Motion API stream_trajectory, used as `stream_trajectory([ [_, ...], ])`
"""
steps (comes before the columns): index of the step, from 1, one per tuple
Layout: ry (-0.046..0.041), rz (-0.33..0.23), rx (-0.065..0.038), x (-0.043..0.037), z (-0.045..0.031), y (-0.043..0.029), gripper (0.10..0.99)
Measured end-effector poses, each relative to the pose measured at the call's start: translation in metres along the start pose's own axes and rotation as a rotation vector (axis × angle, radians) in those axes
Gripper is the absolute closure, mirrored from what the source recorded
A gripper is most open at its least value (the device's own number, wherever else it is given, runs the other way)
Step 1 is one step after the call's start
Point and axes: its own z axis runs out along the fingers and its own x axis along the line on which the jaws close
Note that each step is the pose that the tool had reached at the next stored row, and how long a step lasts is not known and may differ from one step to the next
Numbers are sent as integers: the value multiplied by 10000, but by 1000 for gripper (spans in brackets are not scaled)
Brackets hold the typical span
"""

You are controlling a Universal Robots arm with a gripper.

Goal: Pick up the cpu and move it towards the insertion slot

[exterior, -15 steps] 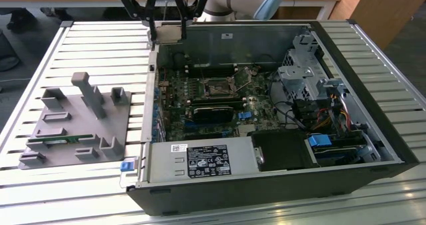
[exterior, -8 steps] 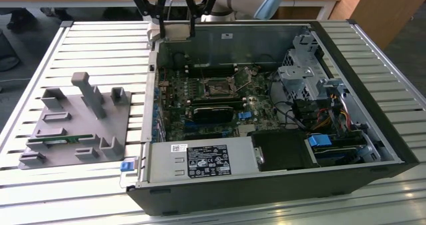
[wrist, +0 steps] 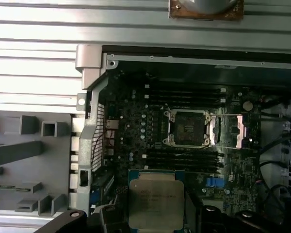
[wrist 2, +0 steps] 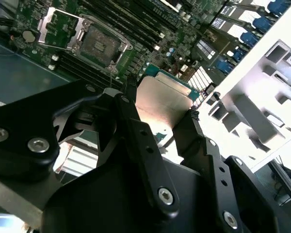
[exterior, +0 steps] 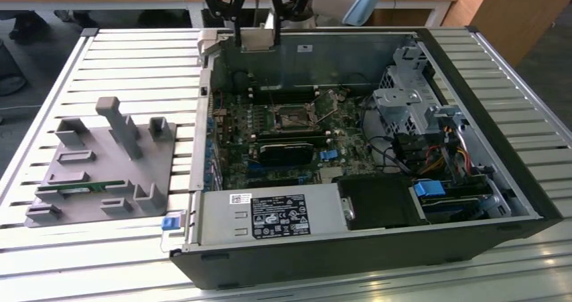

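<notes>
The cpu (exterior: 256,41) is a flat square chip with a silvery top, and my gripper (exterior: 256,29) is shut on it above the back wall of the open computer case (exterior: 500,155). In the second wrist view, black fingers (wrist 2: 136,121) clamp the cpu (wrist 2: 165,94) by two opposite edges. The insertion slot (exterior: 291,118) is a dark square socket on the green motherboard, nearer the camera than the chip. In both wrist views the slot (wrist 2: 98,46) (wrist: 186,127) lies bare, with its metal cover (wrist: 230,131) swung open beside it. The cpu (wrist: 155,204) hangs off to one side of the slot.
A grey fixture (exterior: 98,161) holding a green memory stick (exterior: 80,189) stands on the slatted table at the exterior view's left. Inside the case are a black card (exterior: 286,151), a power supply (exterior: 268,215), a metal drive cage (exterior: 406,101) and loose cables (exterior: 429,158).
</notes>
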Motion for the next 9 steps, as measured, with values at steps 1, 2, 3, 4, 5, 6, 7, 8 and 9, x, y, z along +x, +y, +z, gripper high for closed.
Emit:
stream_trajectory([
  [1,1,-1,1,-37,0,11,541],
  [2,1,0,1,-73,1,22,541],
  [3,0,-1,1,-225,3,63,541],
  [4,0,0,2,-263,3,73,541],
  [5,0,1,1,-304,4,83,541],
  [6,1,0,1,-340,5,93,541],
  [7,0,-1,1,-374,6,102,541],
  [8,1,0,1,-405,6,110,541],
  [9,0,0,1,-435,6,117,541],
])
